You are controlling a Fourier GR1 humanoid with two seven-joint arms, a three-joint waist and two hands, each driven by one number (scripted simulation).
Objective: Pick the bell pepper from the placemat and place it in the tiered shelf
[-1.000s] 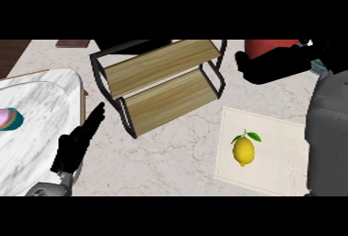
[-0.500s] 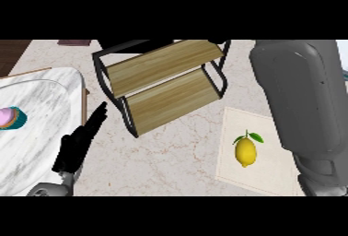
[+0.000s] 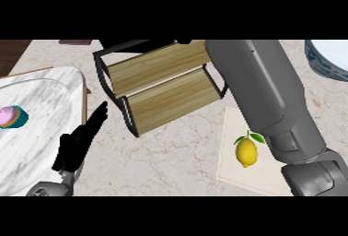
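The tiered shelf (image 3: 163, 87), a black frame with two wooden tiers, stands at the middle back of the counter. My right forearm (image 3: 265, 101) rises from the lower right, crosses the shelf's right end and leaves the view at the top, so its hand is out of sight. No bell pepper shows anywhere. The pale placemat (image 3: 234, 177) lies at the lower right, partly under the forearm, with a yellow lemon (image 3: 246, 151) on it. My left hand (image 3: 78, 143) rests open at the lower left, fingers straight and pointing toward the shelf.
A round marble board (image 3: 48, 147) on a wooden base fills the left side, with a pink and teal cupcake (image 3: 12, 116) on it. A blue-and-white bowl (image 3: 333, 60) shows at the top right corner. A small dark object (image 3: 75, 42) lies at the back left.
My right arm has swung left from the top right corner to over the shelf's right end. The hand and the red pepper it held have gone out of view. The left hand has not moved.
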